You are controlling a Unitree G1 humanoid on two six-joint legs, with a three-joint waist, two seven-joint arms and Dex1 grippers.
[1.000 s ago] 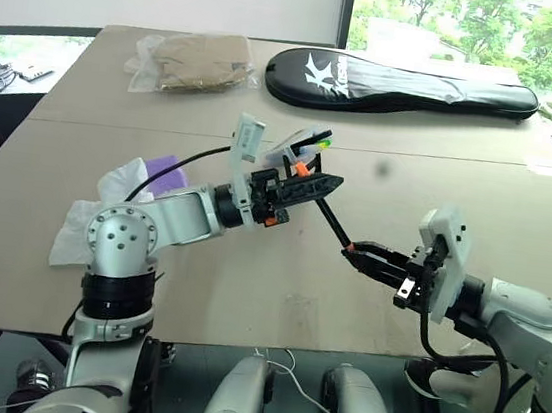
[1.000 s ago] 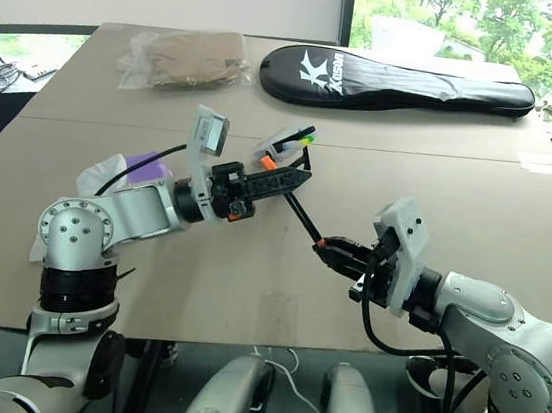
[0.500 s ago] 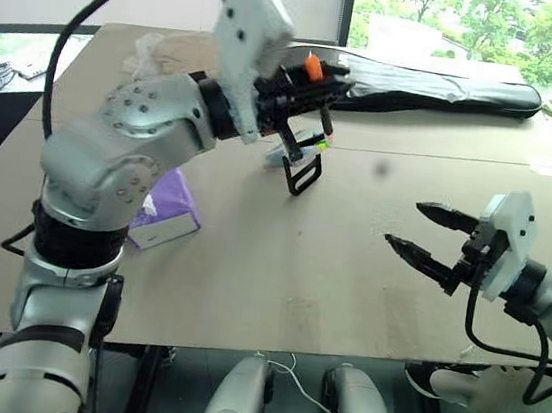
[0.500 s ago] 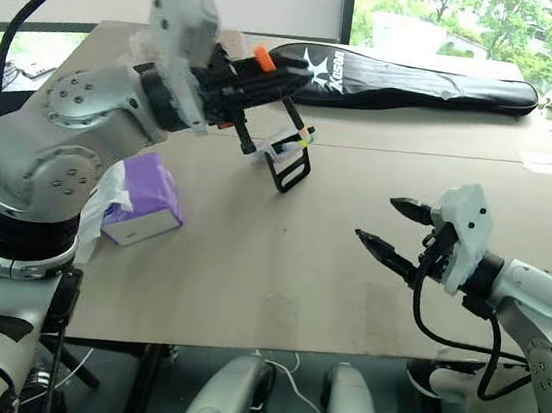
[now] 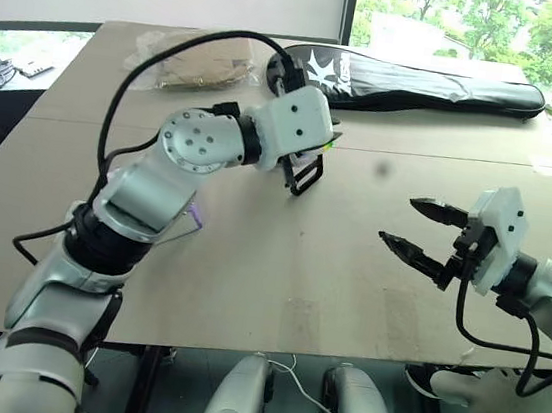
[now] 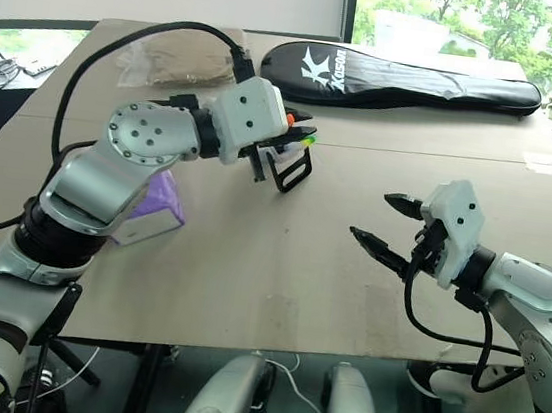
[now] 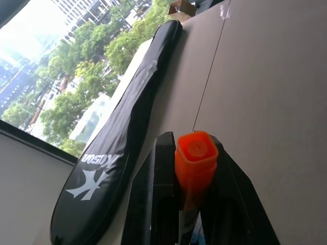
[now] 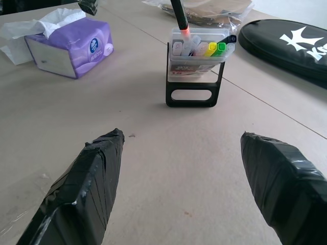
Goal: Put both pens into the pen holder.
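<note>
Head view: the left gripper (image 6: 286, 139) is hovering over the pen holder (image 6: 287, 163) at the table's (image 5: 349, 266) twelve o'clock; the right gripper (image 5: 414, 229) is idling with fingers spread wide at four o'clock.

Left wrist: fingers are clamping the orange-capped pen (image 7: 194, 166).

Right wrist: the pen's tip is dipping into the holder.

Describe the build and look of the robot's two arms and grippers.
Both arms are silver-grey metal with round bolted joints and white camera housings at the wrists. A black cable loops over the left arm, another hangs under the right. The right gripper has two black, pointed, tape-wrapped fingers; the left gripper has matching black fingers.
</note>
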